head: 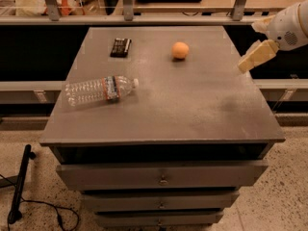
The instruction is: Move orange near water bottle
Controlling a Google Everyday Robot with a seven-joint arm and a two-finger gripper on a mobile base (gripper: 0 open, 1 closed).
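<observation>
Orange [180,50] sits far-centre on bench [192,109], well apart from water bottle [98,89]. Your hand [255,57], off the right edge, holds nothing; it is fully open. Centre it over the fruit before descending.

On the tabletop [192,114] lie one orange [180,50], one water bottle [98,89] and one flat black object [121,47]. One pincer [256,54] hovers past its right edge.

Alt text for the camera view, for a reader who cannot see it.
An orange sits untouched toward the back of a grey cabinet top, while the gripper hovers by its right edge. A water bottle lies on its side near the left edge, and a flat black object lies at the back left.
</observation>
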